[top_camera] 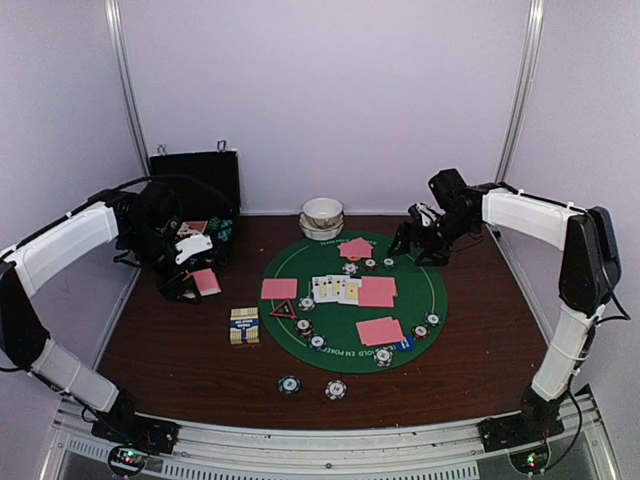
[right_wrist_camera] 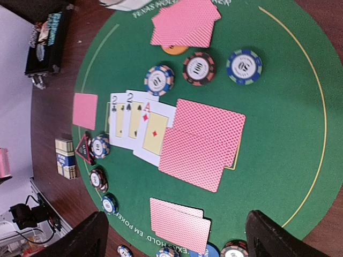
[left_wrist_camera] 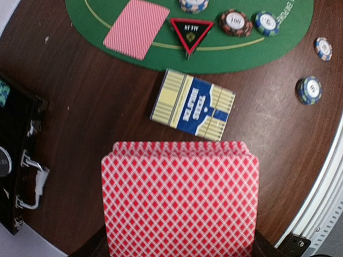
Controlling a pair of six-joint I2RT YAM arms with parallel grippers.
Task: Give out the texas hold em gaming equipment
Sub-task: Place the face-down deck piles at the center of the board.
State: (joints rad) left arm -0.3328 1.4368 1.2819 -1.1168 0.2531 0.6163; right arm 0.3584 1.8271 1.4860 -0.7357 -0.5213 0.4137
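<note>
Dark brown wooden table (top_camera: pixel 170 350) under both arms, with a round green felt mat (top_camera: pixel 300 255) at its middle, laid out as a deal that I judge is part done. Three face-up cards (right_wrist_camera: pixel 136 126) lie in a row at the mat's centre as the shared board. Stripe-edged poker chips (right_wrist_camera: pixel 199 68) sit beside the face-down hands as stakes. My left pincer (top_camera: pixel 188 272) is clenched on the deck of pink-backed playing cards (left_wrist_camera: pixel 179 201). It holds the deck off the mat's left edge near the black hard case (top_camera: pixel 195 175), as stock to deal from, I'd say. My right pincer (right_wrist_camera: pixel 179 225) hangs above the mat, fingers spread wide, with nothing between them. The red-rimmed triangle marker (left_wrist_camera: pixel 191 32) lies beside what looks like a single pink card (left_wrist_camera: pixel 136 27).
</note>
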